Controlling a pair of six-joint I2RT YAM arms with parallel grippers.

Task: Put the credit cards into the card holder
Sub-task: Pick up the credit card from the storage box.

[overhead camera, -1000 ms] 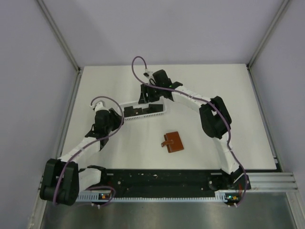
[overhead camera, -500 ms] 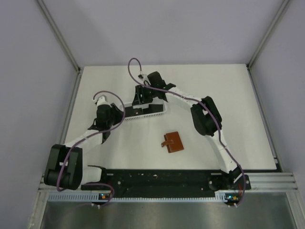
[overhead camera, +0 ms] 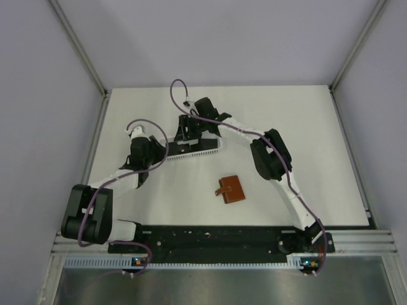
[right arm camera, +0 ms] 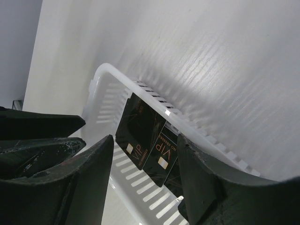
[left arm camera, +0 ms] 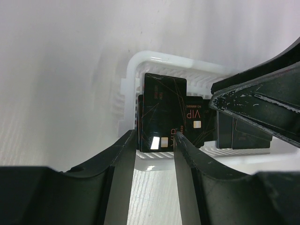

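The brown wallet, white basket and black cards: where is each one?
brown wallet [overhead camera: 232, 189]: top view, middle of its leather face.
white basket [left arm camera: 127, 89]: left wrist view, its left wall.
black cards [left arm camera: 161, 110]: left wrist view, face of front card.

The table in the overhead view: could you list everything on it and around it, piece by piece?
Table: one, white, filling the enclosure floor.
Walls: pale grey, around the table's left, far and right sides.
Slotted basket: one, white plastic, left of the table's centre.
Credit cards: several, exact count unclear, black, standing in the basket.
Card holder: one, brown, lying alone near the table's centre.
Mounting rail: one, black, along the near edge.
Cables: two, purple, one looping along each arm.
Arms: two, white and black, both reaching to the basket.
Left fingers: either side of the front card.
Right fingers: apart, above the basket.
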